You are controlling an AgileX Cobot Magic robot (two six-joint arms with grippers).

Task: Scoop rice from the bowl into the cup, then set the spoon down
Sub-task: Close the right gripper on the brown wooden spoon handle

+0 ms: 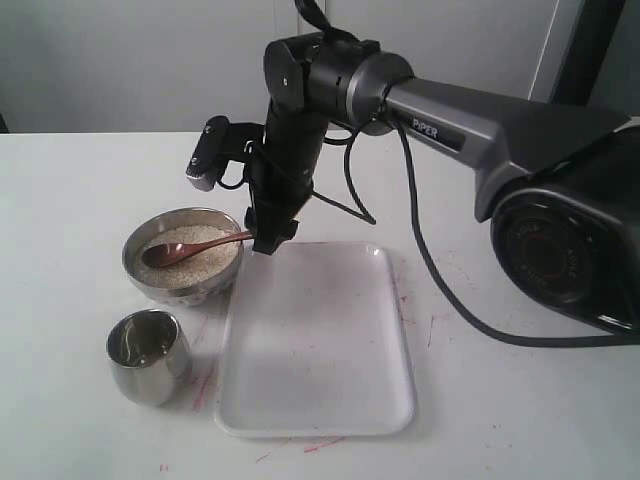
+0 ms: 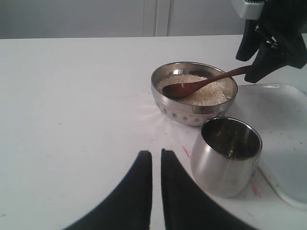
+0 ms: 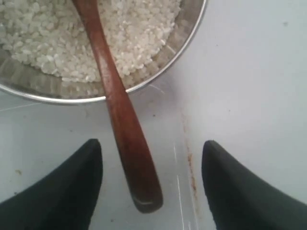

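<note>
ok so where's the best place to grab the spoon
Take the spoon by the free end of its handle, from above. Its head lies in the rice and the handle leans on the bowl rim, so only that slim end juts clear of both. The right gripper hangs open over it, one finger to each side, which suits closing across its width.

chunky dark grey arm with glossy black joints, white PIPER lettering on the side, big round base housing, loose black cable trailing off it, little silver-grey camera box mounted near the wrist, matte black tapered fingers, kinda shark-fin shaped
</note>
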